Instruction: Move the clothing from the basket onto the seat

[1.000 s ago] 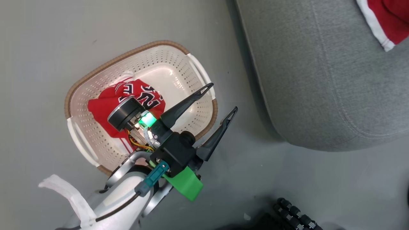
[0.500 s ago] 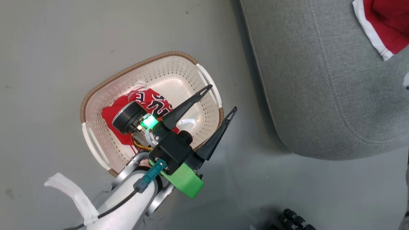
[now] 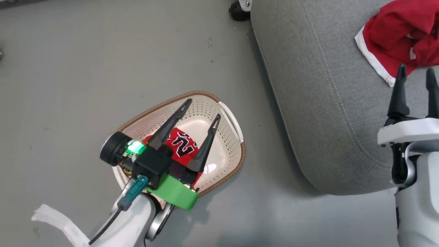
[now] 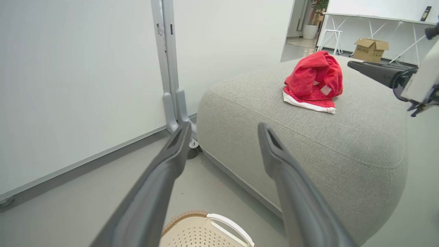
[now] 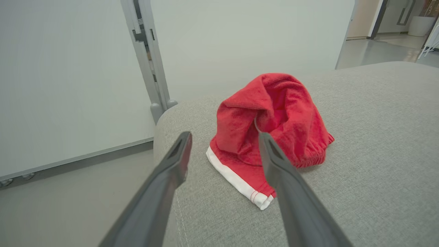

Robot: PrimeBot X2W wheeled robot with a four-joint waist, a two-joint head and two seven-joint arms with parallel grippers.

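Observation:
One red piece of clothing with black-and-white numerals lies in the cream basket on the floor. My left gripper hovers open above it, holding nothing; the left wrist view shows its fingers apart over the basket's handle. A second red garment with white trim lies crumpled on the grey seat. My right gripper stands open at that garment's near edge, empty. In the right wrist view its fingers point at the garment, the right one crossing in front of it.
A white partition with a grey post and a castor stands behind the seat. A cardboard box and white table legs sit far back. Grey floor surrounds the basket, and the seat's rounded corner lies to its right.
The head camera has shifted. My left gripper swung from the basket's right rim to over its middle. My right gripper has come into view, open, beside the garment on the seat.

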